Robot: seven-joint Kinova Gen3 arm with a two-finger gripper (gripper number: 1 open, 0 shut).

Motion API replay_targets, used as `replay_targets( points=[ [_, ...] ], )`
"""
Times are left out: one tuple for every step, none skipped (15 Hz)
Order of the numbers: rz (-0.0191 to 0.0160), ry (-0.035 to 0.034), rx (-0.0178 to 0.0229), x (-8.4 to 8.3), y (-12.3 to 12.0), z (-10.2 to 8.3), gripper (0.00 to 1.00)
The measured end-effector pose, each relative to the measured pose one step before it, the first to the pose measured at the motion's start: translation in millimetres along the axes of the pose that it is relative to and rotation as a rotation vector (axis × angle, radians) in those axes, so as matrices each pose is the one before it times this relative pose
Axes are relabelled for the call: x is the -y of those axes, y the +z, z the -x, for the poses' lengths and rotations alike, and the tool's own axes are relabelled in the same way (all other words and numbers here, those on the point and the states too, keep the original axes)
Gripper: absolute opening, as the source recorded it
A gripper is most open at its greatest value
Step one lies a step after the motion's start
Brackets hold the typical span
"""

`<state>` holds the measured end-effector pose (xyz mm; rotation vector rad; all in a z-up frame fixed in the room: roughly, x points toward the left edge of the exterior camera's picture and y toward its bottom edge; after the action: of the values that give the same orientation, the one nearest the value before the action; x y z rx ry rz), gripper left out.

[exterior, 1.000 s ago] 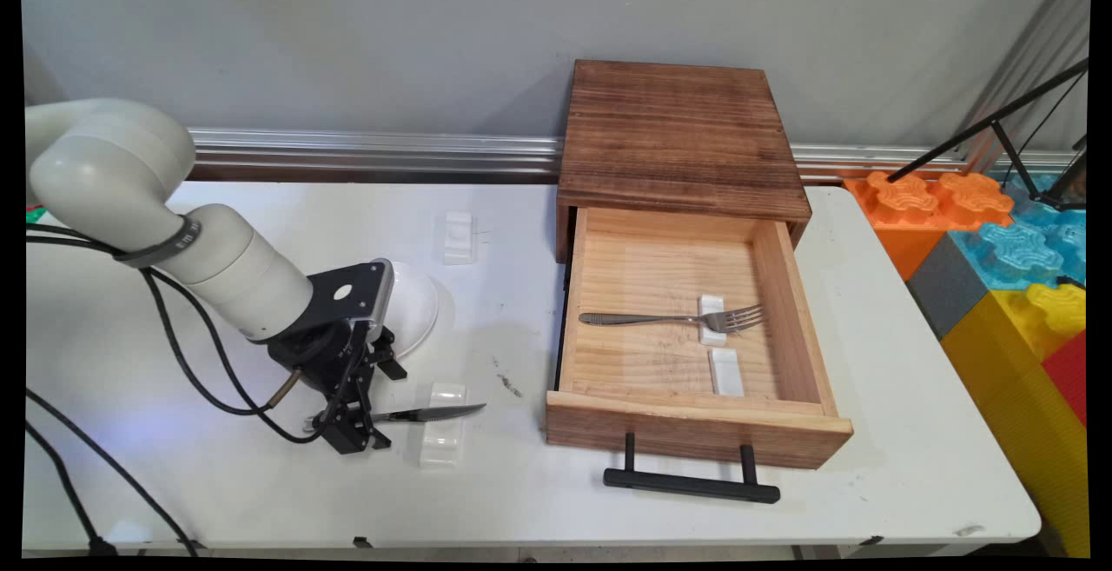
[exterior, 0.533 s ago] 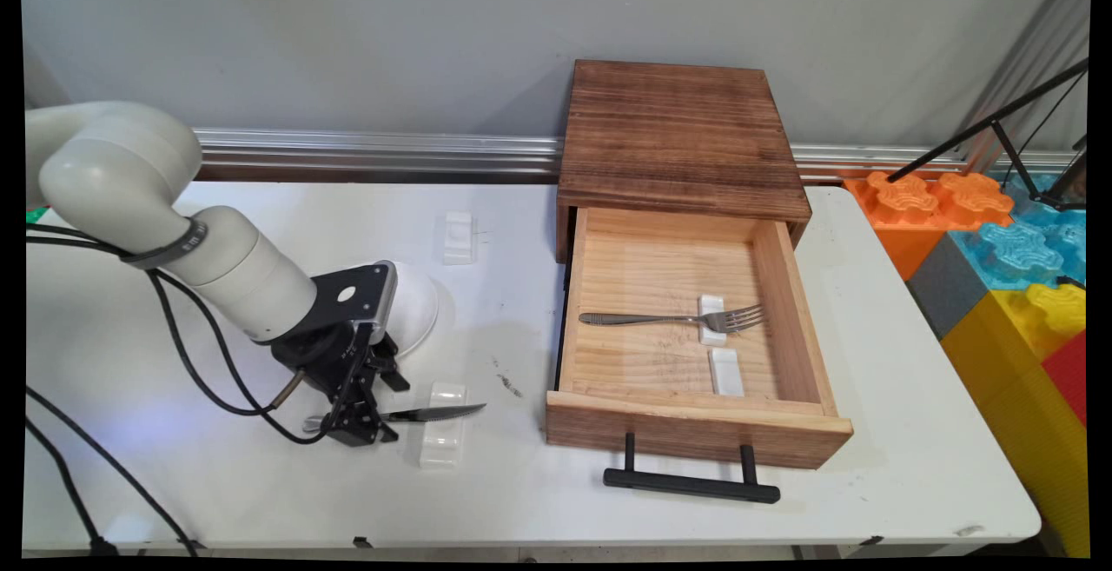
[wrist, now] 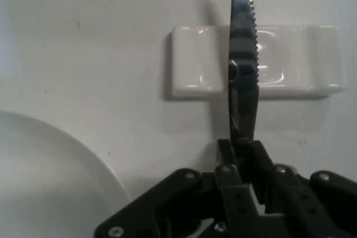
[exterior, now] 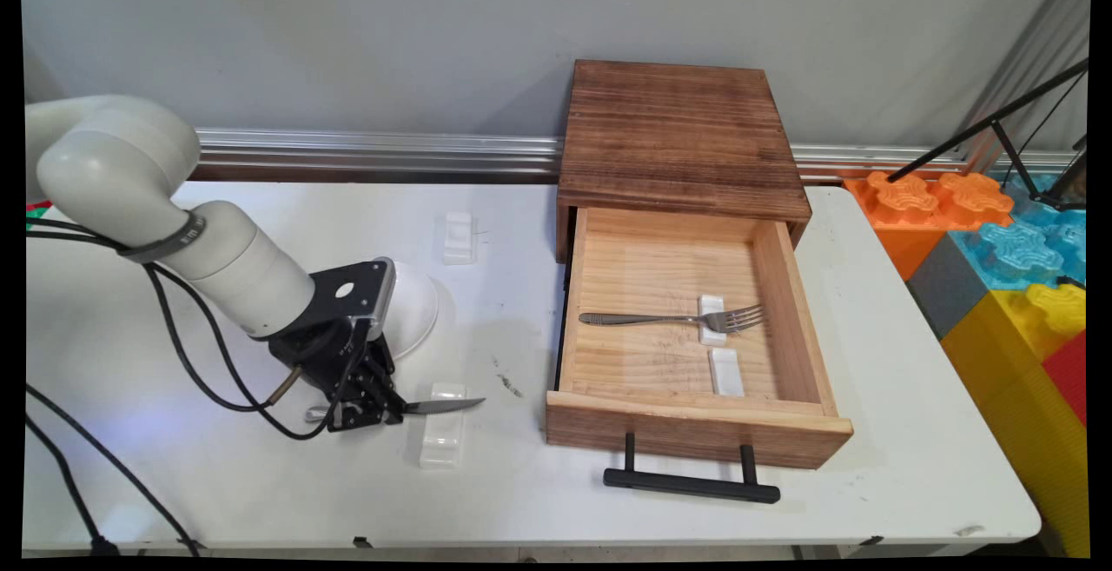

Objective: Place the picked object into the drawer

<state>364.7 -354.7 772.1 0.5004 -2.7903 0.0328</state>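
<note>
main view looks down across the table (exterior: 608,501); hand view close; both share the knife (exterior: 443,405).

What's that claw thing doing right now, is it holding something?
Gripper: shut on the knife, gripping its handle end, with the blade reaching across the white rest.

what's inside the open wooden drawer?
Inside the open light-wood drawer: a silver metal fork lying across a small white ceramic rest, and a second white rest nearer the front, bare. The drawer's front wall hides the floor strip just behind it.
</note>
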Motion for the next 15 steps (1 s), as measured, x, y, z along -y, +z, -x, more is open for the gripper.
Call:
replay_targets(
  points=[
    [0.00108, -0.00054, -0.00125, 0.45, -1.56, -0.22, 0.00],
    [0.00044, 0.00038, -0.00151, 1.04, -2.65, -0.61, 0.00],
    [0.00064, 0.00051, -0.00070, 0.41, -1.21, -0.27, 0.00],
    [0.00072, 0.00098, -0.00109, 1.39, -3.95, -0.84, 0.00],
    [0.00171, 0.00048, 0.00084, 1.42, -4.99, -0.67, 0.00],
    [0.00120, -0.00060, 0.00108, 1.32, -4.93, -0.59, 0.00],
    [0.00281, -0.00254, 0.00292, 1.41, -6.91, -0.76, 0.00],
    [0.00194, -0.00105, 0.00182, 0.70, -4.16, -0.57, 0.00],
    [0.00229, -0.00191, 0.00163, 1.25, -6.98, -1.22, 0.00],
    [0.00261, 0.00013, 0.00106, 1.51, -8.16, -2.20, 0.00],
    [0.00128, 0.00155, -0.00094, 1.53, -7.17, -2.55, 0.00],
    [0.00023, 0.00640, -0.00519, 2.13, -8.31, -4.69, 0.00],
    [-0.00044, 0.00484, -0.00413, 1.76, -7.14, -4.62, 0.00],
    [-0.00164, 0.00424, -0.00443, 2.43, -9.20, -6.51, 0.00],
    [-0.00129, 0.00267, -0.00211, 1.75, -6.55, -5.33, 0.00]
  ],
)
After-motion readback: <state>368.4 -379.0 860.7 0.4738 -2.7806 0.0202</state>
